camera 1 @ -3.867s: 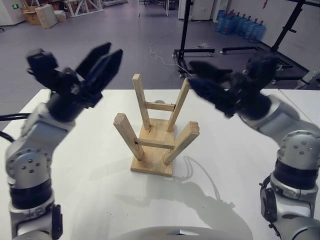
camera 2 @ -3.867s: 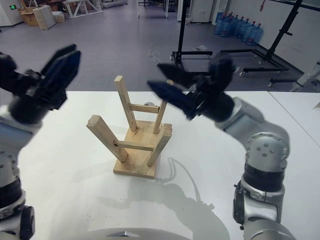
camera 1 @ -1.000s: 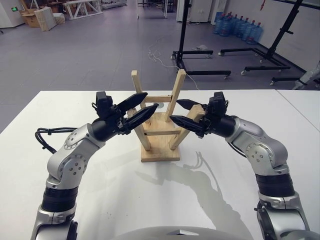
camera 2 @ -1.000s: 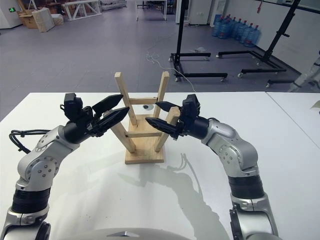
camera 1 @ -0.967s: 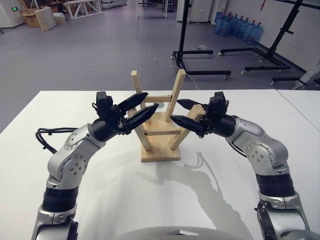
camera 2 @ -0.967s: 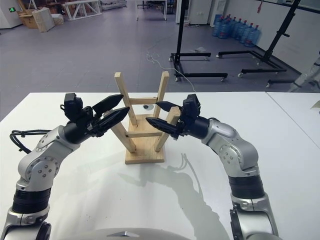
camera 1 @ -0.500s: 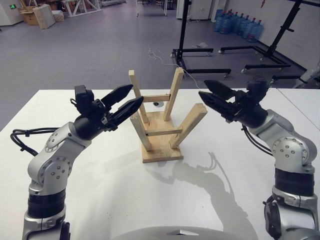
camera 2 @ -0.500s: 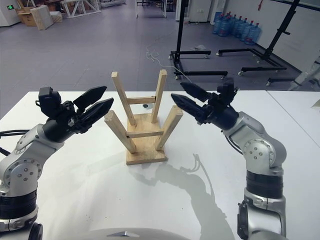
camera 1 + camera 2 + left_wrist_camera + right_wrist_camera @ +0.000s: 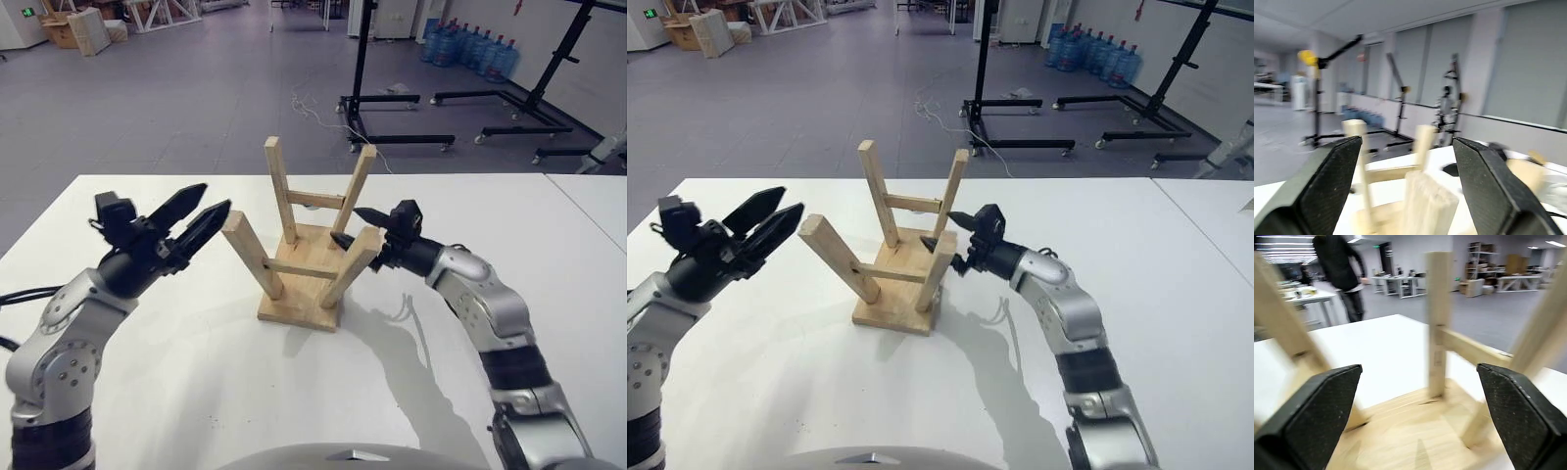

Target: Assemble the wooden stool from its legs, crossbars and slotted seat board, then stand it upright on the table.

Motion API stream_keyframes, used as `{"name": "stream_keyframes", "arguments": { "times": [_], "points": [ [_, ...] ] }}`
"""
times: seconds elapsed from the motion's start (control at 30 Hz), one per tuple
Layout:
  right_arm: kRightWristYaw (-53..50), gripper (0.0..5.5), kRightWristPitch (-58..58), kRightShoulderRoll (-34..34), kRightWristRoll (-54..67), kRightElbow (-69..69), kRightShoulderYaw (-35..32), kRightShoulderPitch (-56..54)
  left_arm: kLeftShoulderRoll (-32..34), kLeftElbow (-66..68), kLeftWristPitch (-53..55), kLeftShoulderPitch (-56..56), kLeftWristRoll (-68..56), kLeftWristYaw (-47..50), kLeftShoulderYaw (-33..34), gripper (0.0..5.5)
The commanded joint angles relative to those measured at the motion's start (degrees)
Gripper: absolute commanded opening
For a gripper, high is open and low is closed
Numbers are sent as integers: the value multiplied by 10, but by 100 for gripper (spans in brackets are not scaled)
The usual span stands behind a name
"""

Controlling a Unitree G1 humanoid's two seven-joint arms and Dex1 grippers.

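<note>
Stool [image 9: 299, 279] sat upside down mid-surface [image 9: 176, 382], seat board [image 9: 292, 307] flat, legs up, well in from every edge. Right fingers [image 9: 367, 215] were spread wide at the near right leg [image 9: 351, 266] top, gripping nothing. Left fingers [image 9: 201, 225] were also spread and empty, near the near left leg [image 9: 250, 253], not touching.
</note>
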Motion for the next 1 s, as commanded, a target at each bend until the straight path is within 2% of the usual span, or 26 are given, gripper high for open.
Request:
{"name": "stream_keyframes", "arguments": {
  "times": [0.03,0.17,0.27,0.5,0.6,0.8,1.0],
  "points": [
    [15,433,43,-35,24,-109,20,39,17,11,-6,27,-1,5,50,337],
    [7,433,58,-33,29,-86,3,-3,20,2,-4,49,6,-11,51,337],
    [23,433,58,-50,31,-19,-27,-3,14,-18,2,70,-8,-25,38,337],
    [84,433,45,-75,28,114,-56,0,4,10,1,66,16,-41,-30,337],
    [78,433,33,-41,24,192,-64,-62,-1,50,-7,40,46,-40,-61,337],
    [88,433,-50,30,-42,391,-30,-191,-6,100,-14,-9,83,-56,-105,337],
    [131,433,-127,70,-92,532,-14,-232,-3,123,-15,-37,98,-74,-120,337]
  ]
}}
